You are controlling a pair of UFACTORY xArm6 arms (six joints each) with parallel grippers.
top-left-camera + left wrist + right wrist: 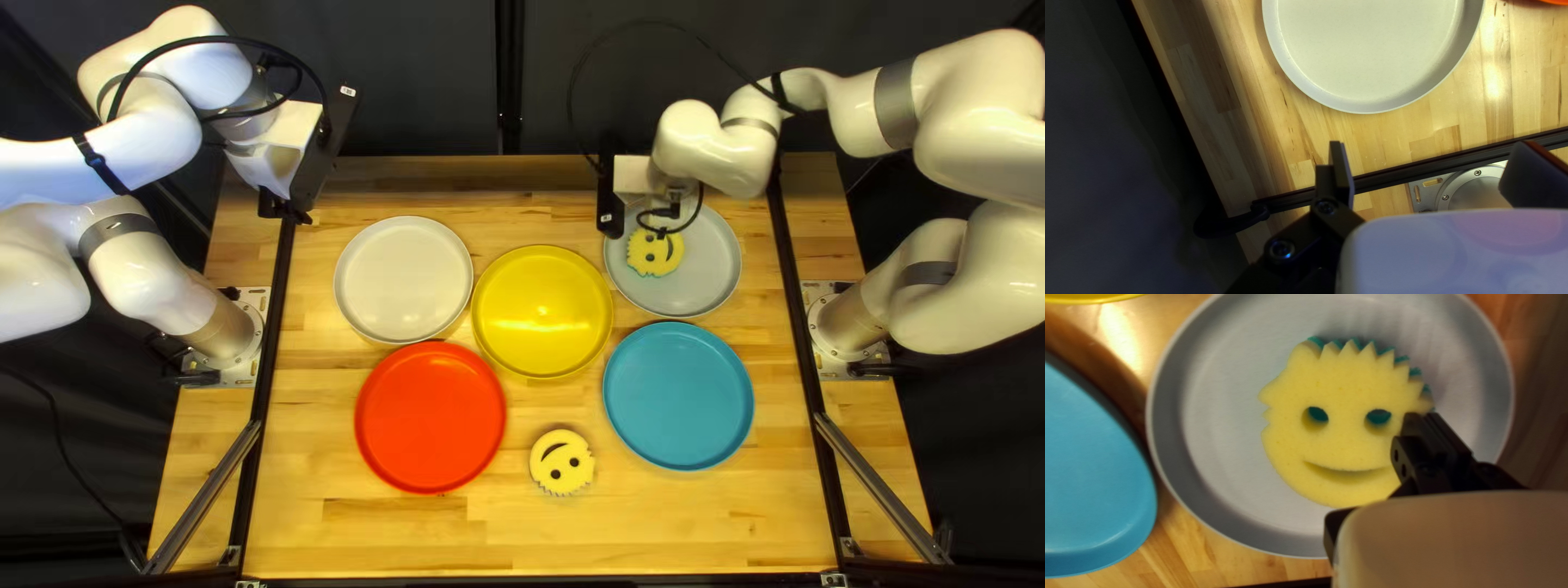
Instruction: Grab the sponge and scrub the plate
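Note:
In the top left view, my right gripper [660,227] is over the grey plate [713,261] at the back right, by the edge of a smiley sponge [654,253]. In the right wrist view, the yellow sponge [1339,441] lies face up on the grey plate [1219,414], its teal underside showing at the spikes. My right gripper [1426,427] is shut and overlaps the sponge's edge; contact is unclear. My left gripper [294,212] is raised at the table's back left. In the left wrist view, the left gripper [1434,169] stands open and empty near the pale plate [1366,54].
A yellow plate [542,310] sits mid-table, with a red plate [430,417] and a blue plate [677,395] nearer the front. Between those two lies a second smiley sponge [562,462]. Dark rails [261,381] run along the table's sides.

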